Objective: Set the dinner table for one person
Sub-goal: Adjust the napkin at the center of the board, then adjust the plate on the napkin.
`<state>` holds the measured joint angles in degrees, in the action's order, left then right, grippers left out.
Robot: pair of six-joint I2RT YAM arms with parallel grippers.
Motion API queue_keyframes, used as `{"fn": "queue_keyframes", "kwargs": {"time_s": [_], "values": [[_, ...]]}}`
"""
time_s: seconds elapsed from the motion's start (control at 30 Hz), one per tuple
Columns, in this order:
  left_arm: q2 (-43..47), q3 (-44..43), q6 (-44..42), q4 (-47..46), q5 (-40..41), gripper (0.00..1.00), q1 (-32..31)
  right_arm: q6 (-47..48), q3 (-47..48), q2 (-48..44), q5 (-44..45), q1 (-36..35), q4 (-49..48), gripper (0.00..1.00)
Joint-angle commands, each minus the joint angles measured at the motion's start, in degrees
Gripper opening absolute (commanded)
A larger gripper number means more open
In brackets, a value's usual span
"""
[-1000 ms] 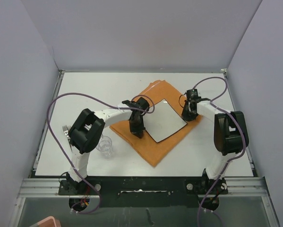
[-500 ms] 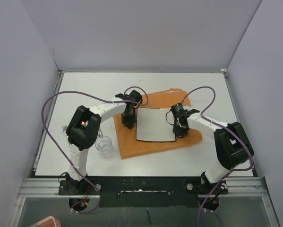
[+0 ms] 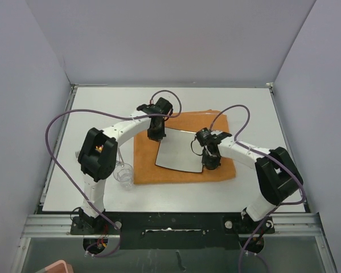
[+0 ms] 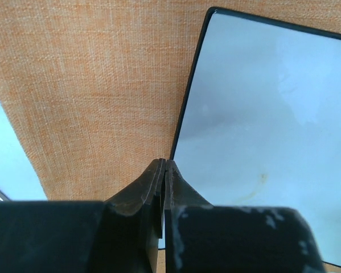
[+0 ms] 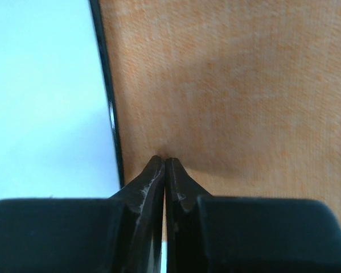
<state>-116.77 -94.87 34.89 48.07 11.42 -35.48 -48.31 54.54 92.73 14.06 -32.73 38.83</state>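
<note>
Left hand [image 4: 163,164] above dinner table [image 3: 102,108]

no text, label, brand, number or sign can be read on anything here.

Your top camera looks down on the whole table [image 3: 102,108] from its near side. Both wrist cameras look down, very close, sharing mat [image 4: 90,85] and plate [image 4: 261,114] edge.

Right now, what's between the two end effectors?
The square white plate, lying on the orange mat, spans the stretch between the left end effector and the right end effector. The top external view shows this.
</note>
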Motion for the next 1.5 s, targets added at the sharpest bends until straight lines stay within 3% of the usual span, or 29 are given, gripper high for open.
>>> {"fn": "queue_keyframes", "kwargs": {"time_s": [0.0,0.07,0.17,0.2,0.27,0.53,0.73,1.13,1.47], "values": [[10.55,2.68,1.07,2.06,2.40,0.00,-1.06,2.14,5.51,-7.00,5.81,0.70,9.12,0.00],[14.89,7.16,3.17,1.74,4.05,0.00,-2.66,5.35,8.16,-10.48,6.43,0.41,9.67,0.03],[21.42,13.93,6.74,1.43,9.35,0.00,-7.82,9.58,9.48,-15.45,2.59,-1.09,7.94,0.18],[23.20,16.29,8.61,1.89,11.80,0.00,-9.84,10.35,9.32,-16.77,1.09,-1.82,7.40,0.16],[26.26,20.91,13.28,3.57,14.23,0.00,-13.23,13.02,8.38,-18.57,-3.11,-3.05,6.31,0.00],[27.30,33.52,29.92,10.44,16.17,0.00,-22.69,15.61,3.16,-20.09,-9.99,-4.73,8.25,0.00],[21.78,33.32,32.00,9.99,15.40,0.00,-24.08,16.14,3.45,-18.06,-9.49,-4.88,10.47,0.00],[15.82,24.55,30.13,10.19,19.07,0.00,-24.28,14.22,4.61,-9.43,-10.47,-9.68,11.52,0.00],[24.27,24.46,36.22,14.67,28.34,0.00,-22.59,13.30,2.79,-6.26,-10.05,-10.04,10.04,0.00]]}}
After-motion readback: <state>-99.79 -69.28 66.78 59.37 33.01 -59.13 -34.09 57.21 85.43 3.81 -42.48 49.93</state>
